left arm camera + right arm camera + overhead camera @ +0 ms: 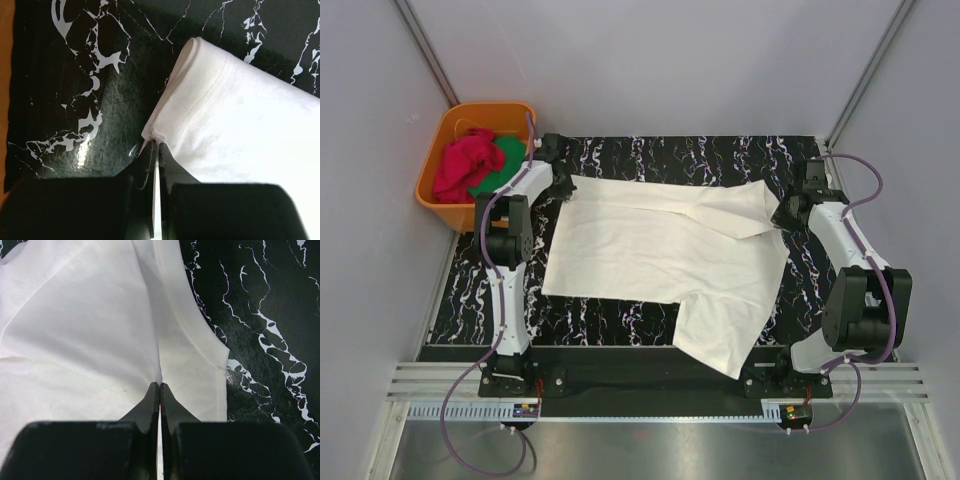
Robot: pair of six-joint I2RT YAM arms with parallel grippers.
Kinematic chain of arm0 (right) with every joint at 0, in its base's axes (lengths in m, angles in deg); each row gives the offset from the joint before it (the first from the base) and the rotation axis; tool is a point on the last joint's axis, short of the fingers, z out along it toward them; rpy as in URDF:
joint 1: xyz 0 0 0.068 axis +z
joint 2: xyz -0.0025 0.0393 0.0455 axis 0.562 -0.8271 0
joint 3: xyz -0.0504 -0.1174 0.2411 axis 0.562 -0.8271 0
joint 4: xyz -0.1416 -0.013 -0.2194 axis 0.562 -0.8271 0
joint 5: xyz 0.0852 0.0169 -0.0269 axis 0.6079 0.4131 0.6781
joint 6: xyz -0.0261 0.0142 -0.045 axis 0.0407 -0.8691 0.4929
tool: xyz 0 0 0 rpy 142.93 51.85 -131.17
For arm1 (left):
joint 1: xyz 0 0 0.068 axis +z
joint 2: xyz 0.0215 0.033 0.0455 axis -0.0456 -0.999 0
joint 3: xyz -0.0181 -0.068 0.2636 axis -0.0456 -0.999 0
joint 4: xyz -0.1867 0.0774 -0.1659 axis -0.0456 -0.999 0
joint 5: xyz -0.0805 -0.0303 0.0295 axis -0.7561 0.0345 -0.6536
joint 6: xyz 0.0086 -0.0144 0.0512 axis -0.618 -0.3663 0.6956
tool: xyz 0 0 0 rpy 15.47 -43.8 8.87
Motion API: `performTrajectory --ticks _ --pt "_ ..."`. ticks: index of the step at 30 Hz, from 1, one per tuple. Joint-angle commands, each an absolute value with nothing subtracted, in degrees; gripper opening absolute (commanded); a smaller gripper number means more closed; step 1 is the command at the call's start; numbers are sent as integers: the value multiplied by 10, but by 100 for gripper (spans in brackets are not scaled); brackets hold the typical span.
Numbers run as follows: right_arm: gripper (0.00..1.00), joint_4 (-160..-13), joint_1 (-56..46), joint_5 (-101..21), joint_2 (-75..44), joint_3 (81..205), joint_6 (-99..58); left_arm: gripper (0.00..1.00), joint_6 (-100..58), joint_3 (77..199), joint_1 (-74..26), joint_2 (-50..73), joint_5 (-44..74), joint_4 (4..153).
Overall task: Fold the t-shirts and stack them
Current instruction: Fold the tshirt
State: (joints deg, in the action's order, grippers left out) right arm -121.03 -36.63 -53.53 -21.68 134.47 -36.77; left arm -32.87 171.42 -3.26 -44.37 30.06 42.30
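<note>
The large cream-white t-shirt [660, 260] lies spread on the black marbled table [650, 155], its far edge folded over in a narrow band; its chest print is hidden. My left gripper [563, 185] is at the shirt's far left corner, and the left wrist view shows it [156, 142] shut on the hemmed corner of the cloth [240, 115]. My right gripper [782, 215] is at the far right corner, and the right wrist view shows it [160, 385] shut on a crease of the shirt [90, 340]. The red tee [465, 160] lies crumpled in the tub.
The orange plastic tub [485, 108] stands on the far left corner of the table, holding the red tee and a green cloth [503, 160]. Grey walls close in both sides. One shirt flap [720, 340] hangs toward the near table edge.
</note>
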Motion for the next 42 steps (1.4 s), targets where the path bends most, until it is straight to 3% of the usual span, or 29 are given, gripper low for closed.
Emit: performTrajectory --ticks 1,2,5,8,12,14,19,25,29,42 --pt "0 -1217 -370 -542 -220 1356 -359 7 -337 1709 -28 -423 310 411" --pt "0 -1216 -370 -544 -224 1359 -359 24 -340 1707 -28 -422 310 409" --pt "0 -1220 -370 -544 -232 1364 -357 51 -353 1673 -31 -390 319 423" --pt "0 -1222 -370 -539 -233 1365 -357 55 -358 1625 -48 -331 360 452" --pt "0 -1234 -370 -532 -230 1372 -357 56 -362 1564 -65 -262 356 535" --pt "0 -1237 -370 -534 -222 1367 -358 51 -361 1565 -68 -265 326 570" --pt "0 -1253 -370 -520 -215 1366 -365 44 -354 1687 -70 -360 323 475" --pt "0 -1251 -369 -510 -184 1329 -382 50 -359 1648 -70 -365 303 517" --pt "0 -1242 -369 -514 -164 1288 -398 50 -354 1723 -70 -418 289 453" --pt "0 -1166 -369 -508 -200 1195 -441 50 -353 1702 -69 -396 277 473"
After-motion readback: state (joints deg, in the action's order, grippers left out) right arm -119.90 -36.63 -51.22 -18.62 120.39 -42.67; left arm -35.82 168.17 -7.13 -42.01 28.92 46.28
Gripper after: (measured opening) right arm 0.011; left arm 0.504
